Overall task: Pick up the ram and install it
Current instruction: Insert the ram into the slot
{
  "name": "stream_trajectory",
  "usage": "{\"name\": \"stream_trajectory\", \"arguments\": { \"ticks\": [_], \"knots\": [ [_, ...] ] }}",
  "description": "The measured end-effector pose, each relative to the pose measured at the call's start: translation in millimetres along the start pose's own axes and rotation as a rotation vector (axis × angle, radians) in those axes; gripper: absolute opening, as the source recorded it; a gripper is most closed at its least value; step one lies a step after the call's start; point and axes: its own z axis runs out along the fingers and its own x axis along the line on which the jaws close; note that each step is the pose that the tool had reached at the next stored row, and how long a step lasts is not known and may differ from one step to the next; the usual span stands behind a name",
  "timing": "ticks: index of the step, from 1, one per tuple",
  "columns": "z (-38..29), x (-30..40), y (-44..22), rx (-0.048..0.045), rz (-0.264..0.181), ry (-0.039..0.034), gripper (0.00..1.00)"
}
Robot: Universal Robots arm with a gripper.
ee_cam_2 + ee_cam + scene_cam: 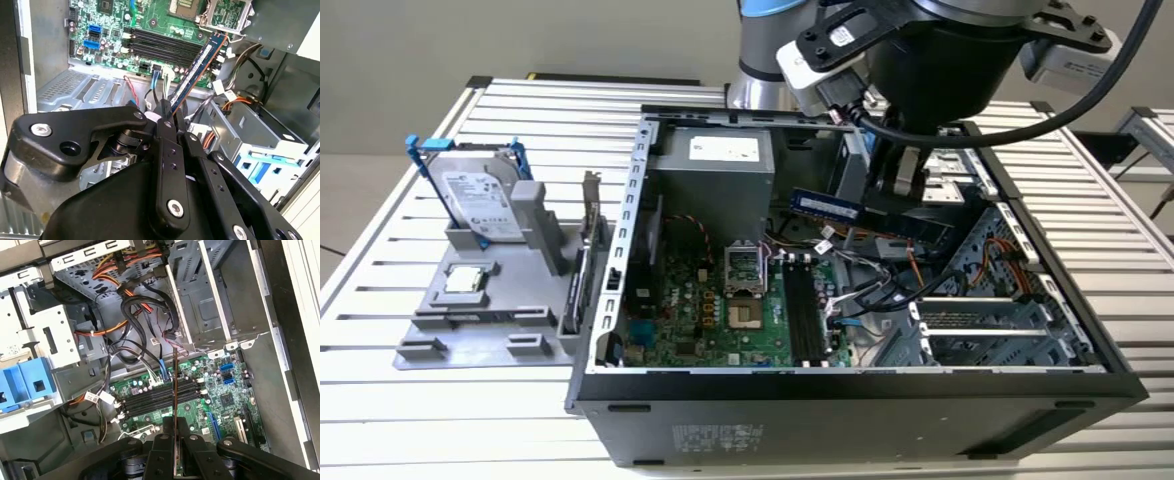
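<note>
Ram (197, 75) was pinched near its middle by the gripper (170, 114), fingers closed on it; held aloft inside the open computer case (854, 405), clear of the memory slots (150, 401); transport step judged in hand, installation not done; seating would require its edge aligned along one slot.

The ram (827, 206) hangs above the motherboard (707, 310) inside the case (854, 420), tray (494, 325) just beside.

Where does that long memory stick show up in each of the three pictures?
Exterior view: the ram hangs over the open case, beneath the arm.
Second wrist view: it slants from the gripper towards the motherboard.
First wrist view: edge-on, a thin line sticking out of the gripper.
Shared landmark: the black memory slots on the motherboard.
</note>
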Motion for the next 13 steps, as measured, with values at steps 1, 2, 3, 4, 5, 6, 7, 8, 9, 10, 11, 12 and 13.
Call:
{"name": "stream_trajectory", "arguments": {
  "ticks": [1, 2, 3, 4, 5, 6, 7, 8, 9, 10, 11, 12, 13],
  "knots": [
    [0.0, 0.0, 0.0, 0.0, 0.005, 0.0, 0.0],
    [0.0, 0.0, 0.0, -0.0001, 0.01, 0.0001, 0.0],
    [0.0, 0.0, 0.0, -0.0002, 0.016, 0.0002, 0.0],
    [0.0, 0.0, 0.0, -0.0002, 0.022, 0.0003, 0.0],
    [0.0, 0.0, 0.0, -0.0003, 0.029, 0.0004, 0.0],
    [0.0, 0.0, 0.0, -0.0003, 0.036, 0.0005, 0.0],
    [0.0, 0.0, -0.1, -0.0004, 0.043, 0.0005, 0.0],
    [0.0, 0.0, -0.1, -0.0005, 0.05, 0.0007, 0.0],
    [0.0, 0.0, -0.1, -0.0006, 0.057, 0.0007, 0.0],
    [0.0, 0.0, 0.0, -0.0006, 0.064, 0.0009, 0.0],
    [0.0, 0.0, 0.0, -0.0007, 0.072, 0.0009, 0.0],
    [0.0, 0.0, 0.0, -0.0008, 0.08, 0.0011, 0.0],
    [0.0, 0.0, 0.0, -0.0009, 0.089, 0.0012, 0.0]
  ]
}}
